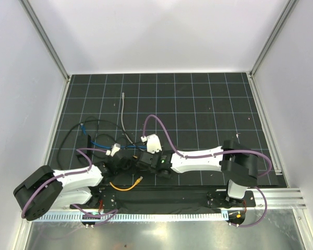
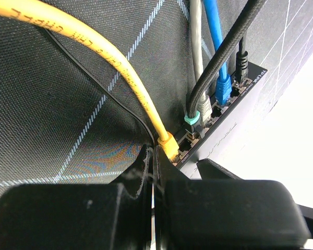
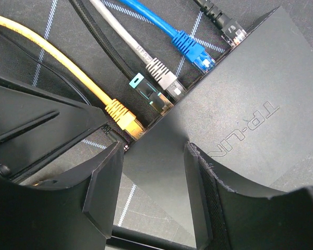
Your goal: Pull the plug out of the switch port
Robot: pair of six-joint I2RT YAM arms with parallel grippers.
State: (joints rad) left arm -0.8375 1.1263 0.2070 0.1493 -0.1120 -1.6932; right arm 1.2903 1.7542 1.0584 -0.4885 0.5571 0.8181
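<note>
The flat black switch point(image 3: 240, 104) lies on the gridded mat, its port edge facing several plugged cables. A yellow plug point(image 3: 124, 119) sits in the end port nearest the corner; it also shows in the left wrist view point(image 2: 168, 145). My left gripper point(image 2: 155, 151) is shut, its tips right beside the yellow plug and a thin black wire point(image 2: 94, 83). My right gripper point(image 3: 154, 156) is open, its jaws straddling the switch's corner just behind the yellow plug. In the top view both grippers, left point(image 1: 121, 162) and right point(image 1: 142, 159), meet over the switch, which is mostly hidden.
In neighbouring ports sit a black cable with a teal boot point(image 3: 146, 94), a grey plug point(image 3: 161, 73), a blue plug point(image 3: 190, 49) and a black plug point(image 3: 224, 23). Cables loop across the mat: grey point(image 1: 123, 112), black point(image 1: 78, 133), yellow point(image 1: 126, 186). White walls enclose the mat.
</note>
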